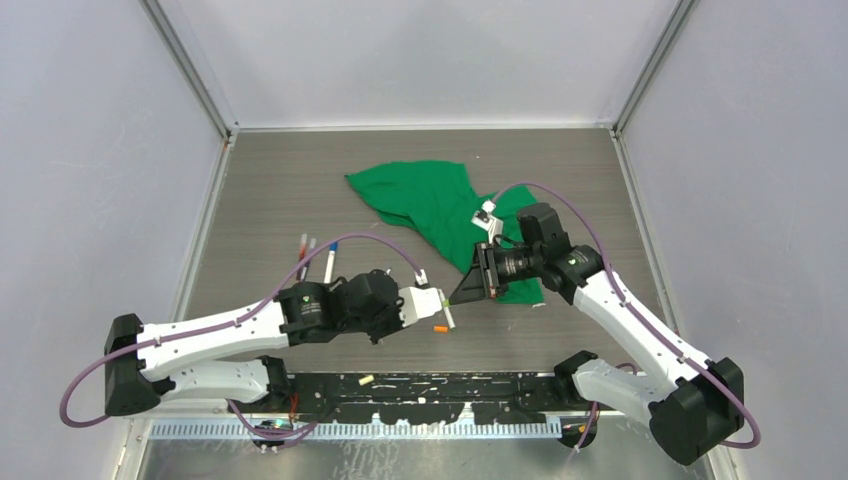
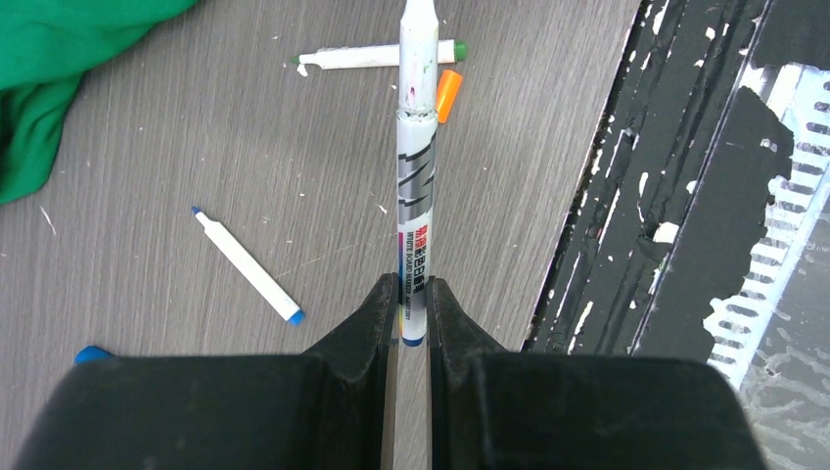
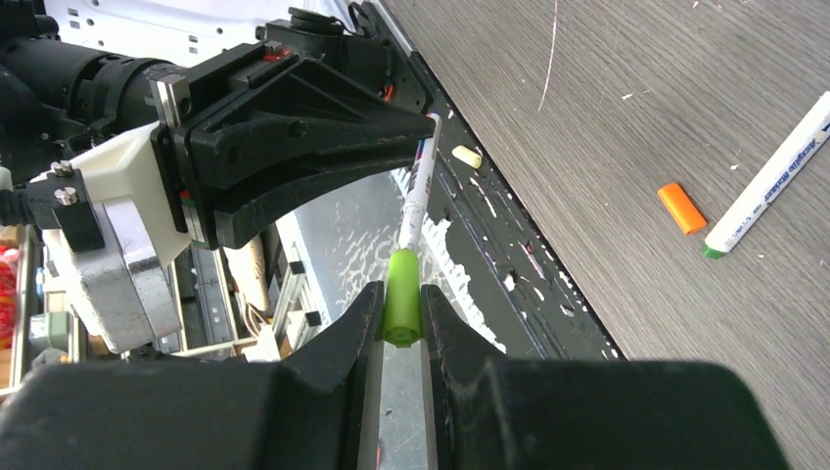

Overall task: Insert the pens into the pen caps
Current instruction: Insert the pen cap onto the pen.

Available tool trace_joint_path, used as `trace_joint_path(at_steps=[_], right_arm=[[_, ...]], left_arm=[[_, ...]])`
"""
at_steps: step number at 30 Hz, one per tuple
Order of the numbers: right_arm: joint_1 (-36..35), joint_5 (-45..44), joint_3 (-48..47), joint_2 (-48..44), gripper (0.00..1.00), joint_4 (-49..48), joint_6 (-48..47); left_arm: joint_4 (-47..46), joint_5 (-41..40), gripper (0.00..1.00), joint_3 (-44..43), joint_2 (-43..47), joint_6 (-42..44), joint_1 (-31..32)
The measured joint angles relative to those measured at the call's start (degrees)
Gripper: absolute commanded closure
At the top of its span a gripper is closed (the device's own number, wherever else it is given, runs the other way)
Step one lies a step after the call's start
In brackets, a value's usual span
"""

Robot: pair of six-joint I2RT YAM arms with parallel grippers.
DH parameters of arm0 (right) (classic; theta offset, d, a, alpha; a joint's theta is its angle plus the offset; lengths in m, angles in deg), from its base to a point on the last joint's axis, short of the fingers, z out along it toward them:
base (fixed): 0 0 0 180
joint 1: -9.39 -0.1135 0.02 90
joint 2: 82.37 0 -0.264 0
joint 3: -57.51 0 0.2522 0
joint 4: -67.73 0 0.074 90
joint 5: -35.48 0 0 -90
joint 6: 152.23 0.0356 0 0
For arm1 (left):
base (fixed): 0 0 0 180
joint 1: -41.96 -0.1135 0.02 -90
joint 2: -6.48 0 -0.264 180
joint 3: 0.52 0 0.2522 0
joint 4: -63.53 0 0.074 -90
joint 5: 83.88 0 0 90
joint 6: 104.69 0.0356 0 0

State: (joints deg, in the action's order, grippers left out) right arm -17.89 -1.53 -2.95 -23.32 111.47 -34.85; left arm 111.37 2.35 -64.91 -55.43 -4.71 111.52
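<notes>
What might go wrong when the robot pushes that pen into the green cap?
The left gripper pinches the white marker pen only at its blue back end, so pushing may tilt it. The right gripper holds the small green plastic cap just at its fingertips; it might slip out. The blue end hints this cap may be the wrong colour.

Red Chinese characters on held pen (image 2: 415, 196), small blue print beneath, illegible

The left tool (image 2: 411, 294) is clamped tight on a pen (image 2: 415, 196). Directly opposite its tip, the right tool (image 3: 401, 294) pinches a green cap (image 3: 402, 279), both reaching inward.
</notes>
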Motion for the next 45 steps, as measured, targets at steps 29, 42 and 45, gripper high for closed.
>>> trace_joint_path(at_steps=[29, 42, 45], right_arm=[[-5.7, -3.9, 2.6, 1.8, 0.99, -5.6, 2.6], [-7.3, -5.1, 5.1, 2.3, 0.99, -9.2, 3.2], [-7.4, -5.1, 5.8, 2.3, 0.99, -10.1, 3.7]], left_arm=[[0.3, 0.2, 1.0, 0.0, -0.5, -2.1, 0.6], [-0.7, 0.1, 1.0, 0.0, -2.0, -3.2, 1.0], [-0.7, -0.5, 1.0, 0.0, -2.4, -3.1, 1.4]])
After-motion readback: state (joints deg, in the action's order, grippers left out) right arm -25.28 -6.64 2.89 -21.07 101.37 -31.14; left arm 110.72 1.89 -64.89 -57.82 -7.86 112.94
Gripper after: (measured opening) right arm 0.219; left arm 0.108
